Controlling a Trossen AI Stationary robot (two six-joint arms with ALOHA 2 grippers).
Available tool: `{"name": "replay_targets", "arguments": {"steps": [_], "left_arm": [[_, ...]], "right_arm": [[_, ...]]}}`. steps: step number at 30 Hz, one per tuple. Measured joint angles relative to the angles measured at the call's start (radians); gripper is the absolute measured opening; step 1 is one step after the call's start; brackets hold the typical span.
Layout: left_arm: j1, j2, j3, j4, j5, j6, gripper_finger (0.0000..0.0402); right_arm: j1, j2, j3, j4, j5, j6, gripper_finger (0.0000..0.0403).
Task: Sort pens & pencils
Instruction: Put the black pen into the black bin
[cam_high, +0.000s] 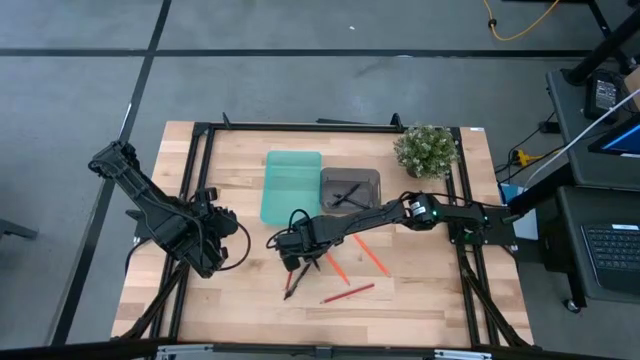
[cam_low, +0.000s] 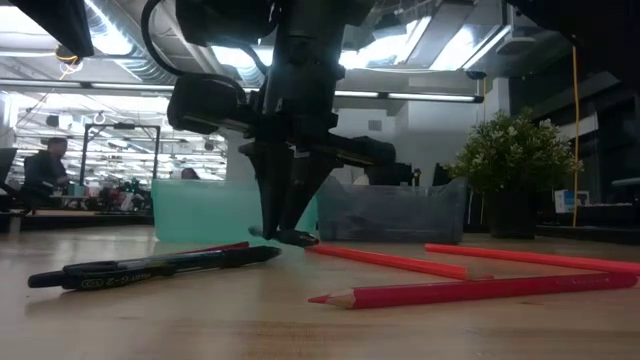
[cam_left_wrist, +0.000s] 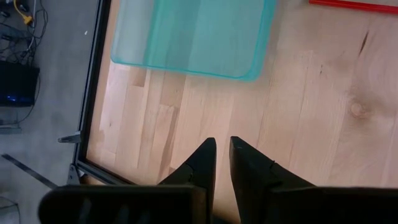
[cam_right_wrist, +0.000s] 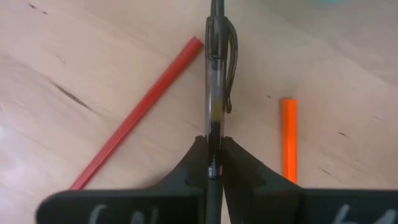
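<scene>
Right gripper pinched on black pen near table centre; lift should be kept level; left gripper parked, jaws narrowly parted.

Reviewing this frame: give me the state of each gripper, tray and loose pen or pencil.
right gripper: shut on a black pen, low over the table.
left gripper: holding nothing, fingers slightly apart, waiting at table's left.
teal tray: looks empty.
grey tray: holds dark pens.
red pencils: lying loose on the table.
orange pencil: lying loose.
</scene>
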Motion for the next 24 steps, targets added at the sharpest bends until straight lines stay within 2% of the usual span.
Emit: {"name": "replay_targets", "arguments": {"steps": [7,10,16,22,24], "left_arm": [[0.0,0.0,0.0,0.0,0.0,0.001,0.0041],[0.0,0.0,0.0,0.0,0.0,0.002,0.0041],[0.0,0.0,0.0,0.0,0.0,0.002,0.0041],[0.0,0.0,0.0,0.0,0.0,0.002,0.0041],[0.0,0.0,0.0,0.0,-0.001,0.002,0.0041]], "right_arm": [[0.006,-0.013,0.004,-0.008,-0.006,0.002,0.0025],[0.008,-0.016,0.045,-0.059,-0.004,0.004,0.0025],[0.021,-0.018,0.188,-0.281,0.055,0.022,0.0025],[0.037,-0.07,0.193,-0.475,0.085,0.077,0.0025],[0.039,-0.086,0.185,-0.488,0.099,0.081,0.0025]]}}
